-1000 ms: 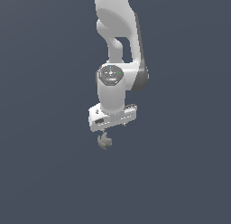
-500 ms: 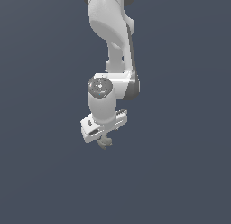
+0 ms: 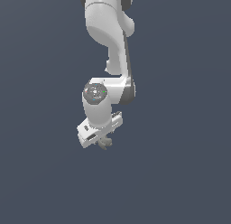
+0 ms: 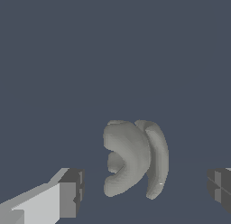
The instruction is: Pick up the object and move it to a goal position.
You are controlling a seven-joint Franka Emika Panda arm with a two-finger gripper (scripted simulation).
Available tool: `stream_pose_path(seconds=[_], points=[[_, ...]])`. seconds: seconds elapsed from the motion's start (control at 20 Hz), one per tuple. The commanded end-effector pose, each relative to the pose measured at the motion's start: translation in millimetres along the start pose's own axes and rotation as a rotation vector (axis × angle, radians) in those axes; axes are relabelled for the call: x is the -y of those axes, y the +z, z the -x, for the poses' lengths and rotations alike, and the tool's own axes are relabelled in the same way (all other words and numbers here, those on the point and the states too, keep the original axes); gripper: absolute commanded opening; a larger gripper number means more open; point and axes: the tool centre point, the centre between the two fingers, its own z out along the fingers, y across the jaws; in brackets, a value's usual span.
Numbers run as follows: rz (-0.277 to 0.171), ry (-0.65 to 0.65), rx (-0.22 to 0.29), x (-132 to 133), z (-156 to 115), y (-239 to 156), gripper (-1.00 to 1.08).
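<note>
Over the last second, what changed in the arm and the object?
The arm swung toward the exterior view's left and the hand tilted, gripper now angled. The object remained under the hand. In the wrist view it sits between spread fingers, untouched. Background unchanged.

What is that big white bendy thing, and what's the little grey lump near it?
The white thing is a robot arm in a computer-made scene. One picture looks at it from outside; the other comes from a camera on its wrist. At the arm's end is its gripper, with jaws for pinching. The grey lumpy object with rounded lobes sits between the jaws. In the wrist picture the jaws stand wide apart, with gaps on both sides, so nothing is pinched. The surface is plain dark blue-grey, and I see nothing else on it.
</note>
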Motion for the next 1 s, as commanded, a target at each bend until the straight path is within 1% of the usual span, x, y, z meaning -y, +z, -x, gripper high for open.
stream_pose_path(seconds=[0.0, 0.25, 0.7, 0.95], points=[[0.0, -0.01, 0.0, -1.4, 0.0, 1.0, 1.0], [0.0, -0.007, 0.0, -1.0, 0.2, 4.3, 1.0], [0.0, -0.01, 0.0, -0.4, 1.1, 45.4, 1.0], [0.0, -0.01, 0.0, -1.5, 0.3, 51.4, 1.0]])
